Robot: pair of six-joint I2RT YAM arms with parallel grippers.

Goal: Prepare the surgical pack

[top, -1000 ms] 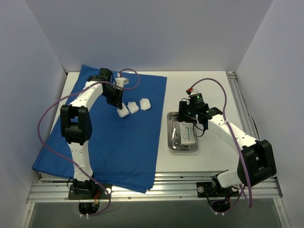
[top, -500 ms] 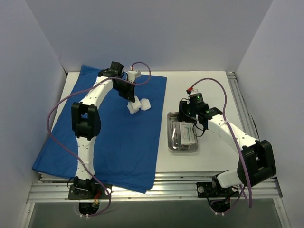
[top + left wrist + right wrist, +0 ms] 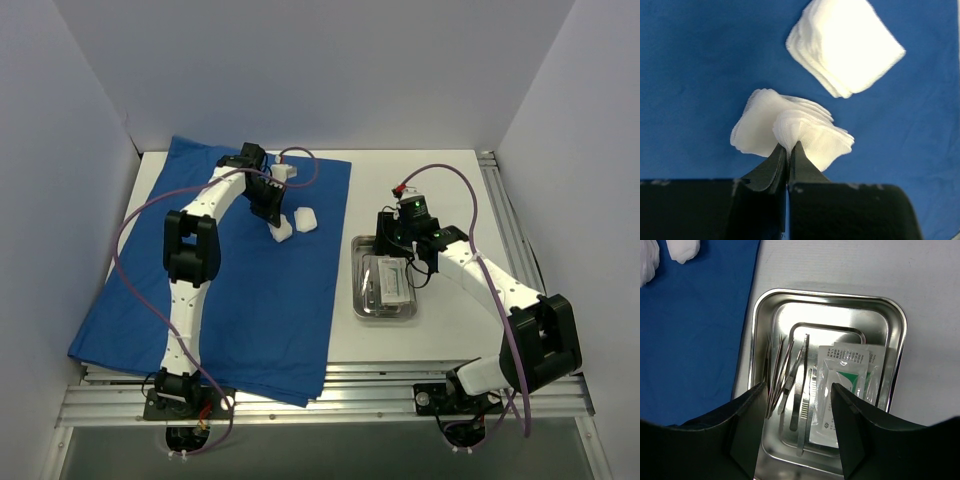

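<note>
Gauze pad (image 3: 790, 127) is pinched tight in the left gripper (image 3: 788, 150), with another pad (image 3: 845, 47) lying nearby on the blue cloth (image 3: 250, 300). Right gripper (image 3: 797, 387) hangs half-open, empty, over the tray (image 3: 896, 340).

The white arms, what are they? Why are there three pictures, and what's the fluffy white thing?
They are two robot arms bolted to a table. The big picture looks down from above. The other two come from small cameras on each wrist. The left arm has its jaws pinched shut on a white gauze pad, over a blue cloth. A second pad lies nearby. The right arm holds its jaws open above a steel tray with thin metal instruments and flat packets inside.
</note>
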